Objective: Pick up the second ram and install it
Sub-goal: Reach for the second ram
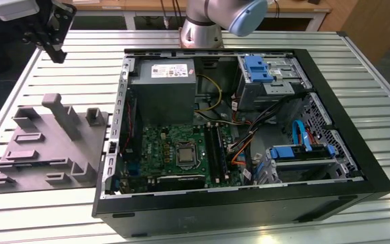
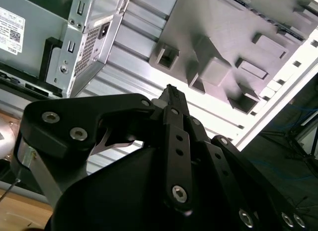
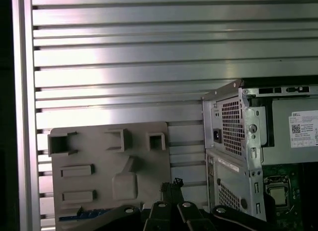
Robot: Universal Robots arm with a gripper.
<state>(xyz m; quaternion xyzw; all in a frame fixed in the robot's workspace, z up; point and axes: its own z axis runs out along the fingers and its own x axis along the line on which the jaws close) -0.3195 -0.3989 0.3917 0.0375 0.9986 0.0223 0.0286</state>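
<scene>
My gripper [image 1: 58, 55] hangs shut and empty high above the table's far corner on the exterior view's left, beyond the grey fixture block [image 1: 46, 147]. Its black fingertips meet in both wrist views [image 2: 171, 90] [image 3: 171, 184]. In the first wrist view a thin dark-blue strip, the second ram [image 3: 82, 214], lies along the fixture block [image 3: 109, 166], partly hidden behind my gripper's linkage. The open computer case [image 1: 378, 168] lies flat on the table. Its long black memory slots [image 1: 215, 147] run beside the processor socket [image 1: 184, 152].
Inside the case are a grey power-supply box [image 1: 164, 86], blue drive brackets [image 1: 257, 68], and loose orange and yellow cables [image 1: 239, 147]. The arm's base [image 1: 202, 30] stands behind the case. The slatted metal table [image 1: 52, 213] ends just beyond the fixture on the exterior view's left.
</scene>
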